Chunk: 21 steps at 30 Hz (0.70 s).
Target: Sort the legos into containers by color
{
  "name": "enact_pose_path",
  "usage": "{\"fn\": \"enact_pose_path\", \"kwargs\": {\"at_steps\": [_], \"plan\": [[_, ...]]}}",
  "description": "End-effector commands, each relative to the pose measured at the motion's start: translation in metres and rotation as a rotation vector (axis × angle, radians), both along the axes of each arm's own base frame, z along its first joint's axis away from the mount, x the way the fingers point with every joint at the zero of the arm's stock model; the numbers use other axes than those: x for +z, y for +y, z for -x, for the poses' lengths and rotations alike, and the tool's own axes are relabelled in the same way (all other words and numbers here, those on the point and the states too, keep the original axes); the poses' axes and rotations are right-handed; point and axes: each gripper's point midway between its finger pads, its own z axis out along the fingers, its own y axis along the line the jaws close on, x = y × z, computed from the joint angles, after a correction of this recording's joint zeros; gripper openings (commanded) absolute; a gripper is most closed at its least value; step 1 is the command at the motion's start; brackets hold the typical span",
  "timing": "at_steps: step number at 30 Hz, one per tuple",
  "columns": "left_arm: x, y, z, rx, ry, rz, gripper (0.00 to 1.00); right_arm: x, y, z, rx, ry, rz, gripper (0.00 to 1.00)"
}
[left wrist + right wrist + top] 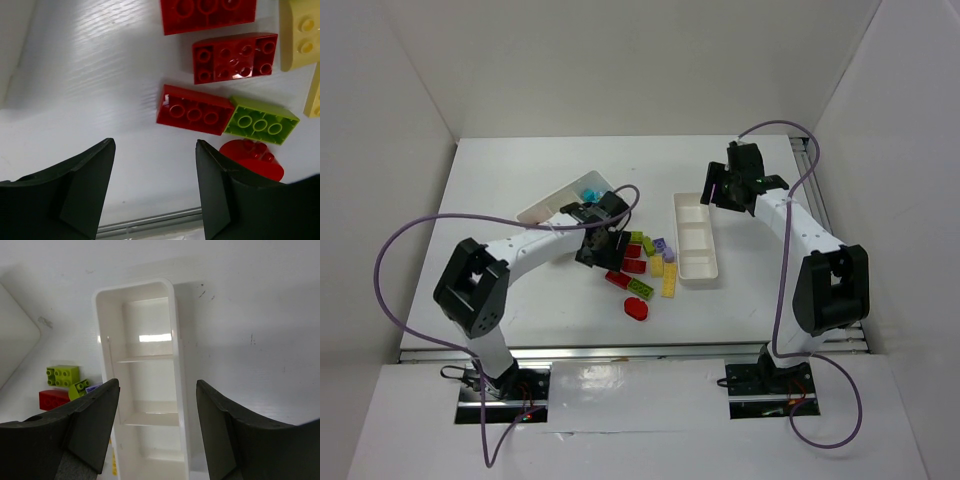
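Observation:
The legos lie in a loose pile [648,265] between the two containers: red, lime green, yellow and lilac bricks, plus a flat red oval piece [636,309]. A teal brick [590,192] sits in the wide white tray [542,212] at the left. My left gripper [610,258] hangs open at the pile's left edge. In the left wrist view the gripper [155,145] has bare table between its fingers, a red brick [194,110] and a green brick [260,120] lie just ahead, and the oval [252,157] lies beside the right finger. My right gripper [157,385] is open above the narrow tray [175,340], holding nothing.
The narrow tray [695,262] stands right of the pile, and its compartments look empty in the right wrist view. A green brick [62,375] and a red brick [52,399] lie left of it. White walls enclose the table. A metal rail [620,350] runs along the near edge.

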Motion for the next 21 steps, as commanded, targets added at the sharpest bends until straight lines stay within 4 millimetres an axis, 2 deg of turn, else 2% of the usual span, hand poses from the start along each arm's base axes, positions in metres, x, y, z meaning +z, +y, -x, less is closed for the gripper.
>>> {"fn": "enact_pose_path", "kwargs": {"at_steps": [1,5,7,10,13,17,19,21], "plan": [[-0.016,-0.016,-0.002,-0.084,0.008,0.019,0.75,0.011,0.001,-0.002,0.007,-0.025,0.013,0.7],[-0.023,-0.028,-0.005,-0.114,-0.01,0.059,0.75,0.011,0.0,0.0,0.007,-0.025,0.013,0.7],[-0.04,-0.025,-0.003,-0.11,0.025,0.025,0.74,0.007,0.0,0.002,0.007,-0.016,0.015,0.7],[-0.055,-0.007,-0.004,-0.053,0.042,-0.08,0.72,0.009,0.0,0.0,0.007,-0.025,0.013,0.7],[-0.055,0.015,-0.005,0.016,0.043,-0.178,0.72,0.009,-0.002,0.0,-0.001,-0.027,0.02,0.7],[-0.045,0.049,-0.011,0.129,0.03,-0.246,0.71,0.004,-0.002,-0.001,0.006,-0.017,0.029,0.7],[-0.044,0.057,-0.009,0.153,0.046,-0.265,0.71,0.004,0.0,0.0,0.012,-0.016,0.022,0.7],[-0.035,0.062,-0.012,0.188,0.032,-0.275,0.71,0.001,0.0,-0.001,0.012,-0.007,0.024,0.7]]}}
